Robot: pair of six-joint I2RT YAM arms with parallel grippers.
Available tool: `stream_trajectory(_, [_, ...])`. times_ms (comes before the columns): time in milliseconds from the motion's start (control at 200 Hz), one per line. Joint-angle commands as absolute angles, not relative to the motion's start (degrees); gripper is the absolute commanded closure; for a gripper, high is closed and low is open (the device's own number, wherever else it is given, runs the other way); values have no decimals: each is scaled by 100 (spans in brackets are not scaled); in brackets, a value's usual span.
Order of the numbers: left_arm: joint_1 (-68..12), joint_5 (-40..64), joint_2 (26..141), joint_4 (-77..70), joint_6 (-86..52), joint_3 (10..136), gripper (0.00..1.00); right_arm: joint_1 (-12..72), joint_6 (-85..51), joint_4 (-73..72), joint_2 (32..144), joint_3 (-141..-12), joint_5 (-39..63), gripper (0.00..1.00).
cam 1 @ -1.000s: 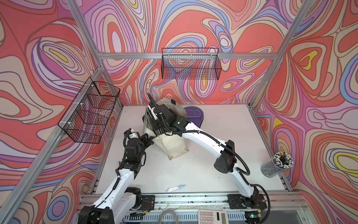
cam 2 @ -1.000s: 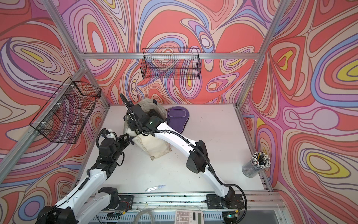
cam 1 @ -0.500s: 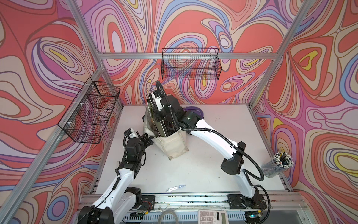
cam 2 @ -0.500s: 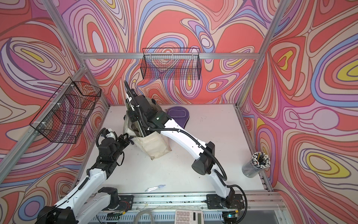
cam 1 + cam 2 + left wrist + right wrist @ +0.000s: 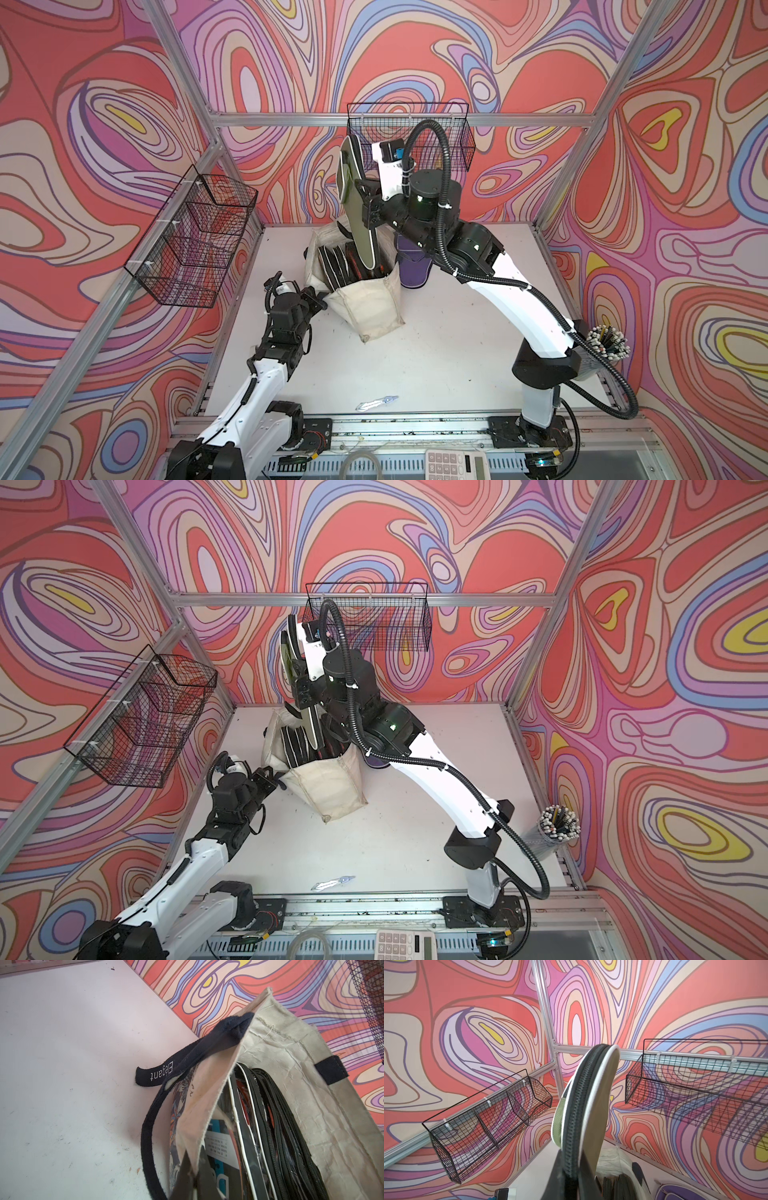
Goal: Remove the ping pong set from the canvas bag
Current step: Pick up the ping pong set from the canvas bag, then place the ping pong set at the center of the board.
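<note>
- table [image 5: 436, 365]: the bag sits toward the back edge, left of the middle.
- bag [image 5: 370, 303]: soft canvas with floppy walls and the mouth gaping upward. More black zip cases stand inside.
- set [image 5: 348, 176]: olive paddle-shaped zip case, up on end over the bag mouth and leaning toward the back edge. Its low tip looks about level with the rim, and I can't tell if it's clear. My guess is it's light, flat and fairly stiff, with a cloth skin that isn't slippery.
- right claw [image 5: 368, 212]: pinching the set's thin zipper edge around mid-length. Risky spot imo, since the thin zipper edge could twist.
- left claw [image 5: 321, 299]: clenched on the bag rim at its near-left corner. Probably needed, or the bag rides up.
</note>
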State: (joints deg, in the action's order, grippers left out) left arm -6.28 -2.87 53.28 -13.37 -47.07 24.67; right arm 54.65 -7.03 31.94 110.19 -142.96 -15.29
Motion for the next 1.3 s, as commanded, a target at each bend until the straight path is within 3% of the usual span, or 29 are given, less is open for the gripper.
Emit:
stream_trajectory(0, [-580, -571, 5302, -1120, -4623, 2671, 100, 5438, -552, 3113, 10818, -14080, -1755, 100])
stream_trajectory(426, [-555, -896, 5176, -462, -4588, 2901, 100, 5297, -571, 3068, 9803, -12930, -2203, 100])
stream_trajectory(911, [-530, -760, 5282, -162, -4607, 3460, 100, 4115, -1224, 2667, 8597, -10580, -1822, 100])
stream_trajectory(1297, [-527, -737, 5186, 31, -4579, 3593, 100, 3186, -1574, 1889, 8299, -8985, -1387, 100])
